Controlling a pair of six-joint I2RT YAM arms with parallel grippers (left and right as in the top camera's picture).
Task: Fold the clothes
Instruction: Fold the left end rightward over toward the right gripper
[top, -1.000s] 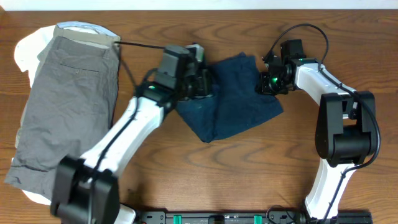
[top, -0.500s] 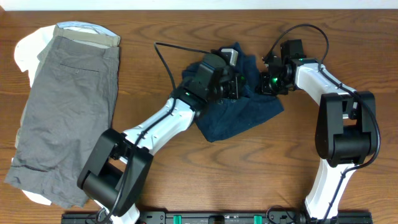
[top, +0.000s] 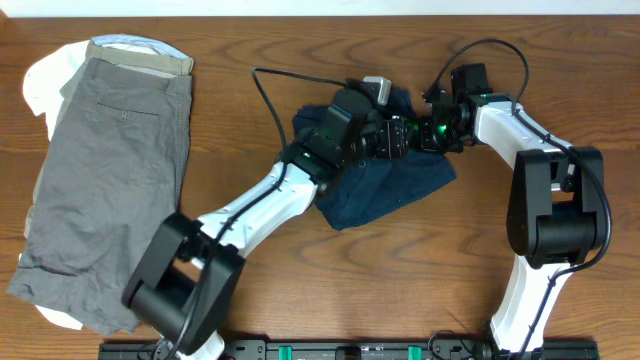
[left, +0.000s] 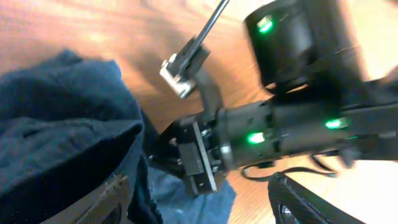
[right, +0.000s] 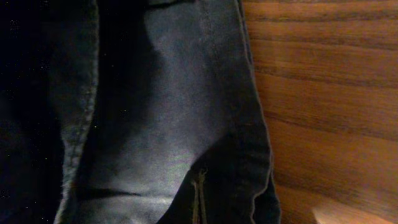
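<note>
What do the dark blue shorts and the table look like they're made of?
The navy shorts look like soft woven cloth, maybe cotton or light denim: matte, wrinkled, with stitched seams in the right wrist view. The table looks like brown wood or wood-look laminate, with visible grain and a slight sheen.

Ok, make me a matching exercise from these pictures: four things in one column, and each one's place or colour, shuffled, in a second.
Things:
1. navy shorts
2. grey shorts
3. white garment
4. left claw

Descriptions:
A. peeks out under the pile at the table's left edge
B. meets the right arm over the dark cloth
C. bunched mid-table, dark blue
D. lies flat on top at far left

Pairs: 1-C, 2-D, 3-A, 4-B
</note>
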